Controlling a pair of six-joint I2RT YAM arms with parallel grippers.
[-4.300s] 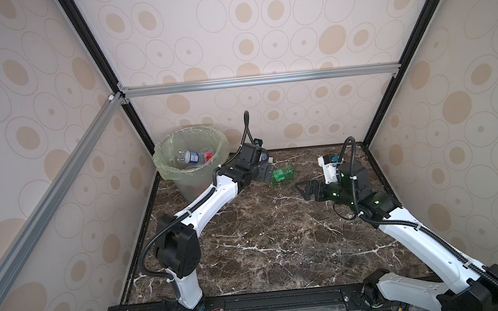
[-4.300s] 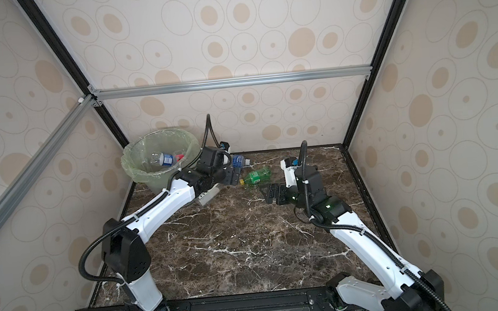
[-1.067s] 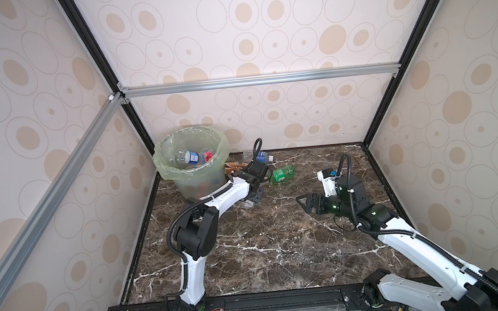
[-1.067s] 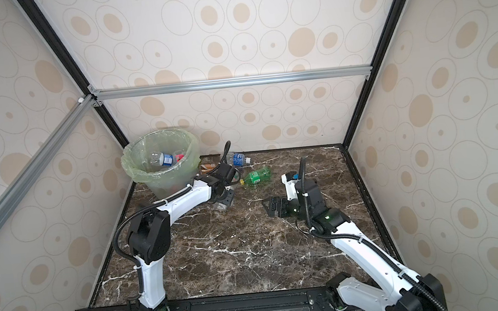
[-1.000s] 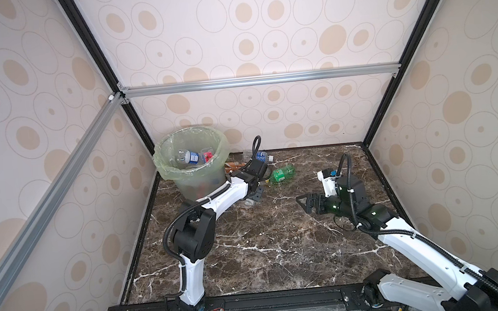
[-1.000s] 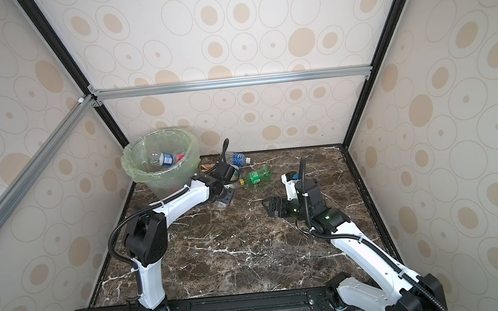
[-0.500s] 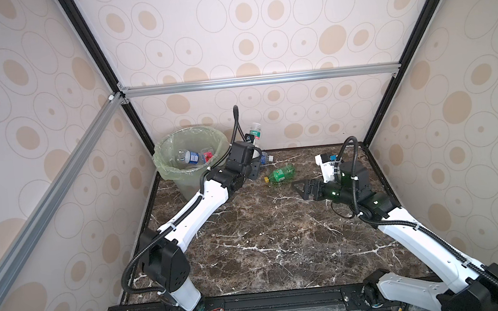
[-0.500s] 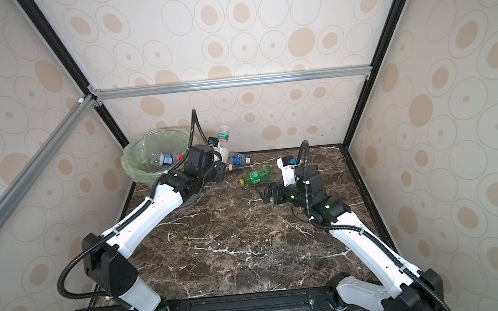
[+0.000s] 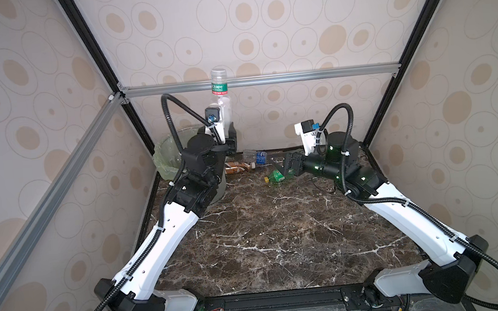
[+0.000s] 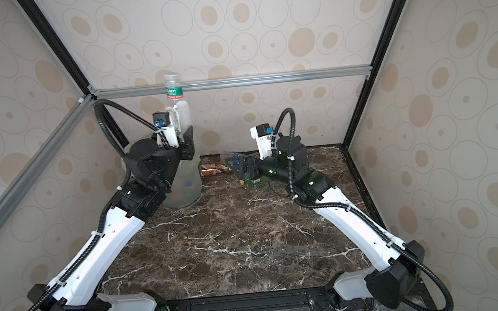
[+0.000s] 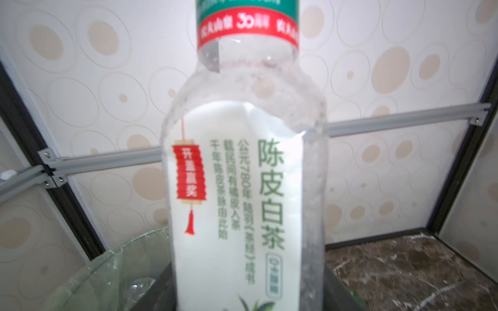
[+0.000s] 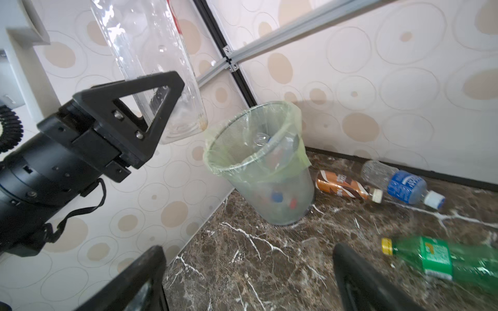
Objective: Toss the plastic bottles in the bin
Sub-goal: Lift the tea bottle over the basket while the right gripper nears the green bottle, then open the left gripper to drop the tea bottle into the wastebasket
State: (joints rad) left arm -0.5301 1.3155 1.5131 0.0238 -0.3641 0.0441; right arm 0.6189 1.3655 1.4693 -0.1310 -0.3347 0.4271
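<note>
My left gripper (image 9: 227, 130) is shut on a clear plastic bottle (image 9: 221, 97) with a white label (image 11: 242, 188), held upright with its cap up, above and just right of the bin (image 12: 269, 194). The bin is a pale green bucket with a bag over its rim and several bottles inside. A green bottle (image 12: 444, 258) lies on the floor below my right gripper (image 12: 248, 282), which stands open and empty. In both top views that gripper (image 9: 285, 168) hovers at the green bottle (image 9: 277, 177).
A brown-labelled bottle (image 12: 342, 185) and a blue-labelled bottle (image 12: 404, 185) lie along the back wall right of the bin. Walls and black frame posts close in the back corner; a metal crossbar (image 9: 296, 76) runs behind the raised bottle.
My left arm has risen from floor level beside the bin, lifting the white-labelled bottle high above the rim. My right gripper has moved a little toward the green bottle.
</note>
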